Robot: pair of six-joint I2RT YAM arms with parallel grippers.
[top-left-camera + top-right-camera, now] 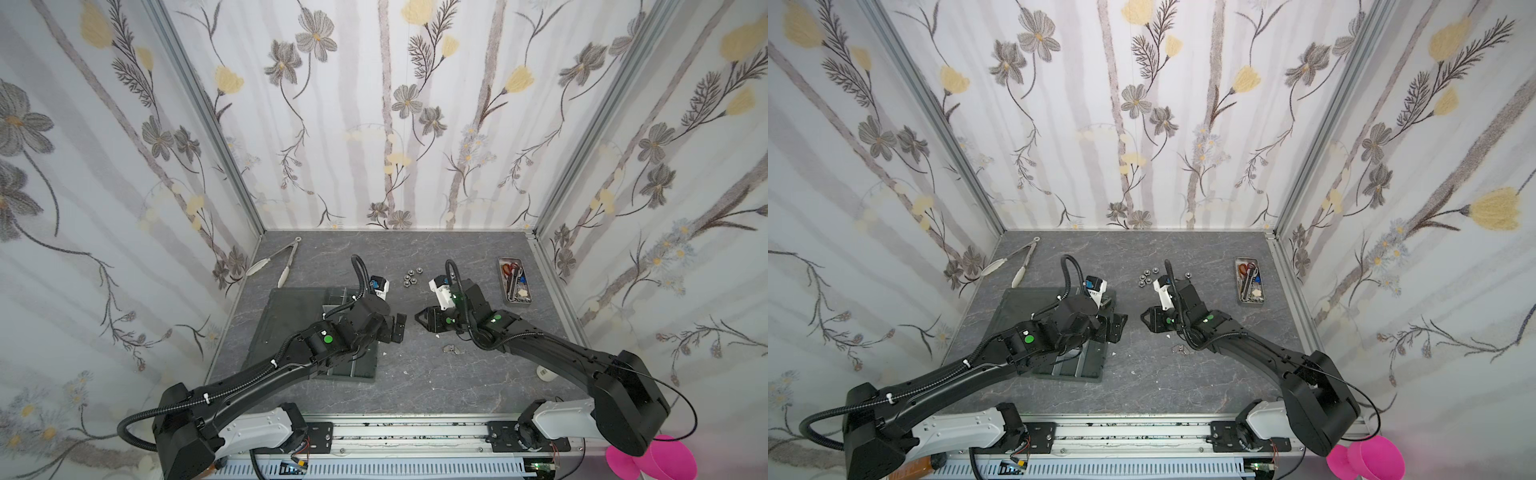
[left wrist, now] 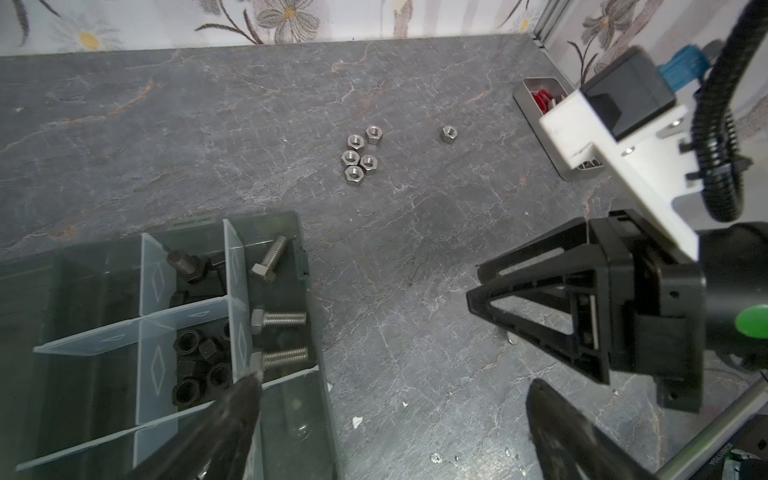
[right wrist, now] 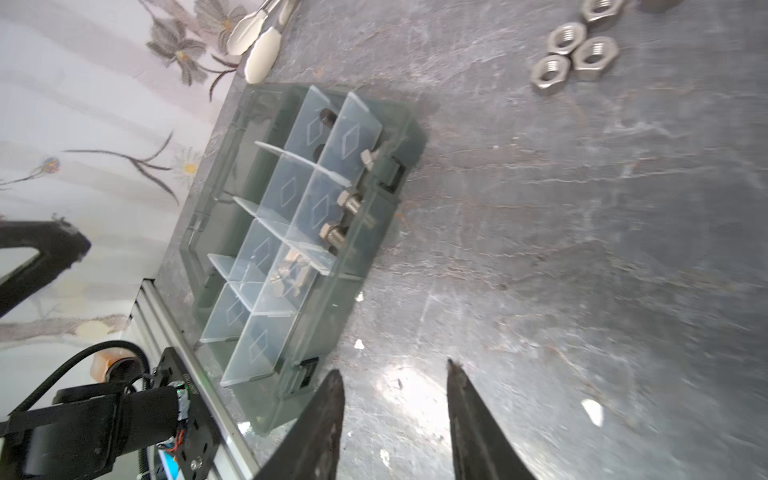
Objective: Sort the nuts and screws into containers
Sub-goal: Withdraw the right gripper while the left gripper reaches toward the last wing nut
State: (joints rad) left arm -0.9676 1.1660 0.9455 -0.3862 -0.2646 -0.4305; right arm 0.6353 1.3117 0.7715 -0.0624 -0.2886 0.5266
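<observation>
left gripper [image 2: 395, 380]: fingers spread wide, nothing between them; hangs over bare table [image 2: 415, 249] just off the tray's near edge.
right gripper [image 3: 393, 369]: fingers partly apart, holding nothing; low over the table, tips facing the left gripper, near it but not touching.
tray [image 2: 266, 217]: open, on the left half of the table, partly under the left arm.
silver screws [image 2: 284, 319]: 3, lying in the edge cell nearest the grippers.
black screws [image 2: 189, 264]: in the next cell inward, at the tray's far end.
black nuts [image 2: 199, 361]: heaped in the cell just behind the divider from the silver screws.
silver nuts [image 2: 358, 156]: 5 in a tight cluster, loose on the table, well apart from the tray.
lone nut [image 2: 449, 134]: 1 more, off to the side of the cluster, toward the scissors tin [image 2: 538, 133].
wing nuts: a loose piece [image 1: 451, 349] by the right arm and silver bits [image 3: 291, 270] in 1 cell are probably these; too small and blurred to be sure.
done: both kinds of screws and the black nuts sit in their own cells.
left: 6 silver nuts and the loose piece are outside the tray; several cells are empty.
progress: past halfway, by my reckoning.
next: most likely a reach for the nut cluster; the nuts lie flat and touching, so singling 1 out will be fiddly.
</observation>
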